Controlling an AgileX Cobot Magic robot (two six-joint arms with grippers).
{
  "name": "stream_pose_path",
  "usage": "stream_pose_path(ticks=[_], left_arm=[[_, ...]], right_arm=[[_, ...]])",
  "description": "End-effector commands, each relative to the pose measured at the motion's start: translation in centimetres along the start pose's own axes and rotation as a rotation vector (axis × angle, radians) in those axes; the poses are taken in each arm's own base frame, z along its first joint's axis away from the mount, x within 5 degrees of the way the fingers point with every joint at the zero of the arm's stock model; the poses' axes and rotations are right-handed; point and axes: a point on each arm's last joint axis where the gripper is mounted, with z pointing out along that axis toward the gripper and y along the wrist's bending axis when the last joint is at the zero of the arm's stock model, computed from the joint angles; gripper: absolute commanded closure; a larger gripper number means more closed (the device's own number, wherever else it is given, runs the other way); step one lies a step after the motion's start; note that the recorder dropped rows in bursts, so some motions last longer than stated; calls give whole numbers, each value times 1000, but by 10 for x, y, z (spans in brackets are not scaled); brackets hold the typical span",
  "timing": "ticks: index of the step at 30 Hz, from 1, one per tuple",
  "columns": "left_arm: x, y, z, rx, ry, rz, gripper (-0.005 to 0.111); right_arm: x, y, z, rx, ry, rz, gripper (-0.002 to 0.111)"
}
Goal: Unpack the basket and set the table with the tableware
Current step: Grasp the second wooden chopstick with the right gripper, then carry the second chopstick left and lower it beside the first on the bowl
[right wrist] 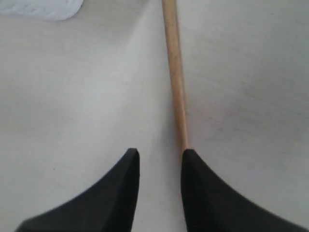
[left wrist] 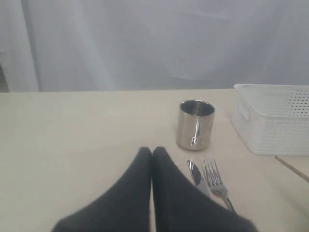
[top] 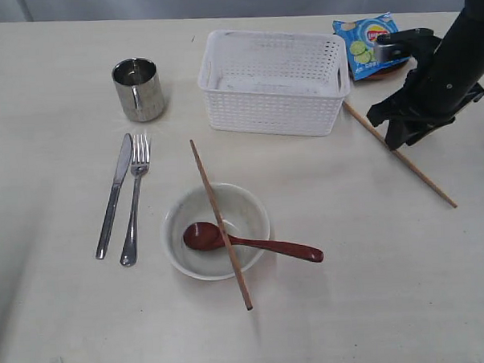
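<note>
My right gripper (right wrist: pixel 159 153) hangs low over the bench (top: pixel 376 304), to the right of the basket (top: pixel 274 82). Its jaws stand apart and nothing is between them. A chopstick (top: pixel 422 176) lies flat on the bench, and it runs on beneath the tip of one finger (right wrist: pixel 203 193). My left gripper (left wrist: pixel 152 151) has its jaws pressed together and holds nothing.

The basket stands at the back of the bench, and the cup (top: pixel 138 89) stands left of it. Before the cup, the knife (top: pixel 114 195) and the fork (top: pixel 136 198) lie side by side. The bowl (top: pixel 181 260) is near the front, with the spoon (top: pixel 253 242) in it and the second chopstick (top: pixel 220 223) across its rim. A blue bag (top: pixel 364 39) lies on a brown plate (top: pixel 379 75) behind my right gripper.
</note>
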Motion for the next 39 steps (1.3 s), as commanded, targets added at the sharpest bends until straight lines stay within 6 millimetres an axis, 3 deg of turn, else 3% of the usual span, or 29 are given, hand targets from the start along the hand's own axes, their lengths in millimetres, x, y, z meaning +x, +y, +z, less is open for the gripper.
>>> stream_pose_path(ticks=[1, 14, 16, 19, 23, 27, 32, 35, 39], left_arm=[[0, 0, 0, 4, -11, -11, 107], [0, 0, 0, 3, -11, -7, 107], [0, 0, 0, 3, -11, -7, 107], [0, 0, 0, 3, -11, -7, 107], [0, 0, 0, 3, -11, -7, 107], [0, 0, 0, 3, -11, -7, 107], [0, 0, 0, 3, -11, -7, 107], [0, 0, 0, 3, -11, -7, 107], [0, 0, 0, 3, -11, -7, 107]], right_arm=[[0, -5, 21, -9, 25, -41, 78], [2, -10, 49, -13, 77, -46, 79], [3, -10, 53, -15, 86, -46, 87], [5, -11, 55, -16, 109, -45, 109], [5, -10, 50, -12, 115, 27, 109], [2, -10, 21, 46, 54, 81, 109], [4, -4, -41, 104, -80, 229, 109], [6, 19, -79, 29, -184, 260, 109], [12, 70, -121, -97, -276, 198, 109]])
